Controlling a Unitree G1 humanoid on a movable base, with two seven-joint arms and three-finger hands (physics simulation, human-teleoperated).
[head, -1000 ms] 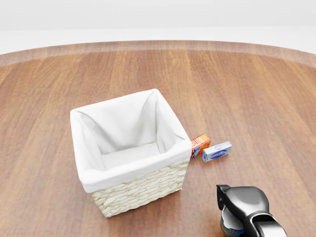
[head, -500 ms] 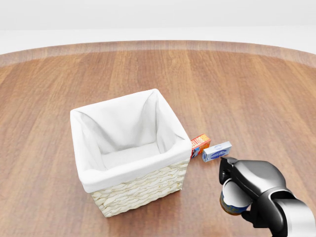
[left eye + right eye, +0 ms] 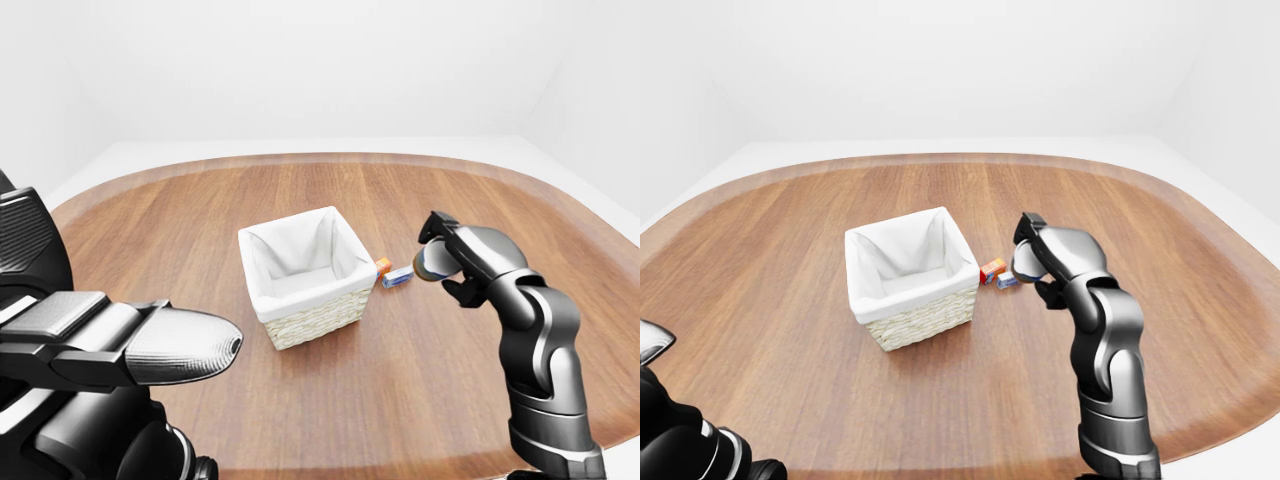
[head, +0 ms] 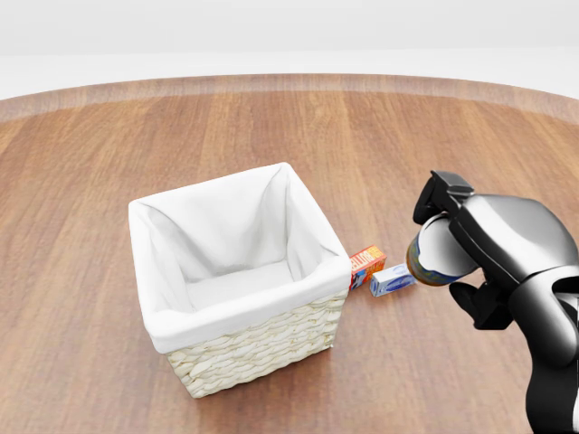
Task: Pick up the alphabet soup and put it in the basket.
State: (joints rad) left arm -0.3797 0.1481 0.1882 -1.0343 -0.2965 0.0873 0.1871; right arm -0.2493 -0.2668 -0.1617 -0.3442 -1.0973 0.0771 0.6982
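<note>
The right hand (image 4: 457,240) grips the alphabet soup (image 4: 432,255) in closed fingers, held aloft right of the basket (image 4: 237,316).

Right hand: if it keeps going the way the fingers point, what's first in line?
The right hand, holding the alphabet soup, points toward the head view's left. First in that line looks to be the basket, at its near rim. Depth is unclear; it may pass above.

Pale rough woven wicker basket (image 4: 262,348) lined with matt white cloth (image 4: 226,235); smooth, softly glossy wood-grain bench (image 4: 434,136); glossy dark metallic-looking right hand (image 4: 452,237) shell; small printed paper boxes (image 4: 380,271).
</note>
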